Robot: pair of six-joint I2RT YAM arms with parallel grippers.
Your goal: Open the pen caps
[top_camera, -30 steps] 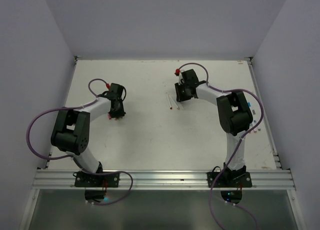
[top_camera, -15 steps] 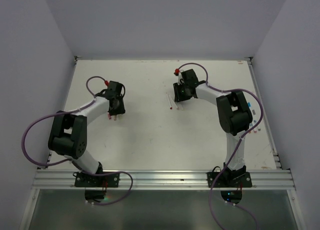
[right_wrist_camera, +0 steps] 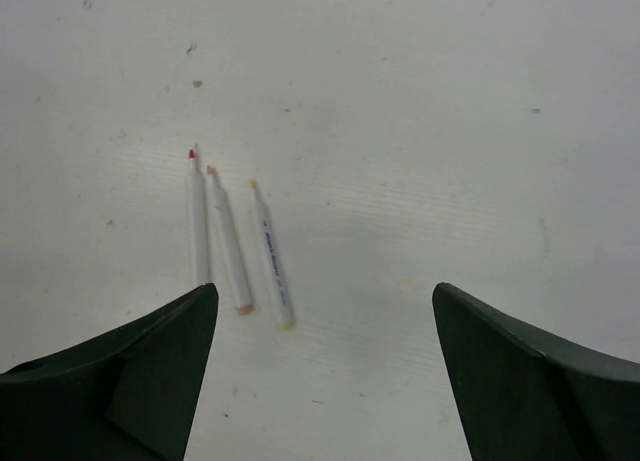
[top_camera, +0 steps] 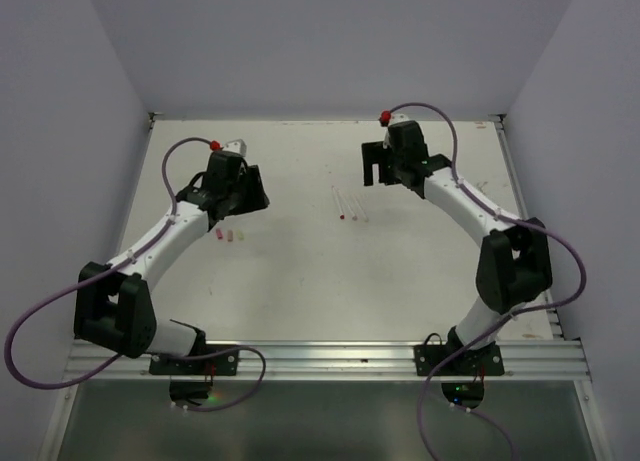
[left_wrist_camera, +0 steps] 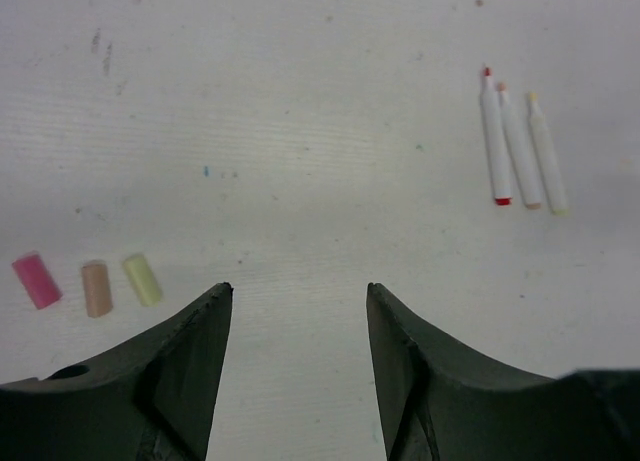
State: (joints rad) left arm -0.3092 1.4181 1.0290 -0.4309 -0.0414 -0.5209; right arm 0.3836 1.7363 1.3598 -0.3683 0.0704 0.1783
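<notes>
Three thin white marker pens (left_wrist_camera: 520, 146) lie side by side in the middle of the white table (top_camera: 300, 281). Their long axes run near-to-far and their bare tips point at the far edge. Three short plastic caps (left_wrist_camera: 96, 288), pink, tan and yellow-green, lie in a row well to the pens' left, off them. The left gripper (left_wrist_camera: 298, 291) and right gripper (right_wrist_camera: 325, 291) hover with jaws apart, holding nothing.

White bench (top_camera: 300, 271) bears faint scuffs and specks, bounded by pale walls (top_camera: 330, 41) and a near-edge metal rail (top_camera: 330, 359).
</notes>
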